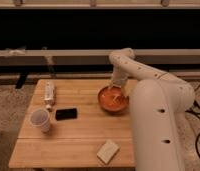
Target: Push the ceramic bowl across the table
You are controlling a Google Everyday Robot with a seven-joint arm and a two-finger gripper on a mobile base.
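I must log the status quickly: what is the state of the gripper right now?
Gripper: partly open; it is at the far rim of the ceramic bowl on the table.

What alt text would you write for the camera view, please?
A white robot arm's gripper reaches down at the far rim of an orange ceramic bowl on a wooden table, a whitish cup and black phone nearby.

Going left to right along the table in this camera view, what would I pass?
Whitish cup → black phone → ceramic bowl, with the gripper, the arm's jaws, at its far side → robot's white body.
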